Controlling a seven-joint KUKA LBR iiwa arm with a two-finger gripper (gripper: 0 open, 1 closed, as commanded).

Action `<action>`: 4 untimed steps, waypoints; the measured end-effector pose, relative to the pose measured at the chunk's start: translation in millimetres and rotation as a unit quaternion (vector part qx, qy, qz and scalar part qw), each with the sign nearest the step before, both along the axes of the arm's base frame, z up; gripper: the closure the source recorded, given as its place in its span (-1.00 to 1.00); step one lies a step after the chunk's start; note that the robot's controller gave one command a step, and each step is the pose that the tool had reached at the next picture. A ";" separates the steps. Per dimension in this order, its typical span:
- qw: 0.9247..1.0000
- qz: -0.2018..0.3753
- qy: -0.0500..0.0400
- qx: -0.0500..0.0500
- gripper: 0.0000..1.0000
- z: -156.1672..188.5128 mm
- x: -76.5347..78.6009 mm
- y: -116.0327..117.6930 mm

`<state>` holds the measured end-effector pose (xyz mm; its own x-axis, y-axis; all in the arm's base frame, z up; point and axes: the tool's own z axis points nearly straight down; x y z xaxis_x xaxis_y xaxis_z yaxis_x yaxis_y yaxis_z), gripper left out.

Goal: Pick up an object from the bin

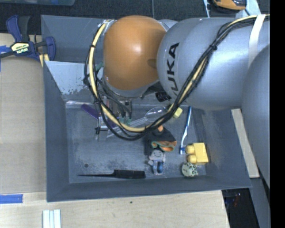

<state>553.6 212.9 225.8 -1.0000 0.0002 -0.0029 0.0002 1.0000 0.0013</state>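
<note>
While orange wrist cover (130, 51) hides most of gripper (103, 125) at bin's (57, 141) left-centre, you cannot tell its opening or hold; purple piece (90, 110) beside it, black comb (116, 174) below.

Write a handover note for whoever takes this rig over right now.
Gripper: low in the bin, back-left, beside a purple thing. Whether it holds anything cannot be told.
Things: long black tool by the front wall. Front-right are a yellow block, speckled ball, small figure, orange-black toy and blue toothbrush.
Done: no thing is seen lifted.
Left: grasp one thing and lift it out.
</note>
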 end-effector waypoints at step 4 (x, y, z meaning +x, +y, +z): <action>0.991 0.131 -0.006 0.000 -1.00 -146.2 68.8 -144.3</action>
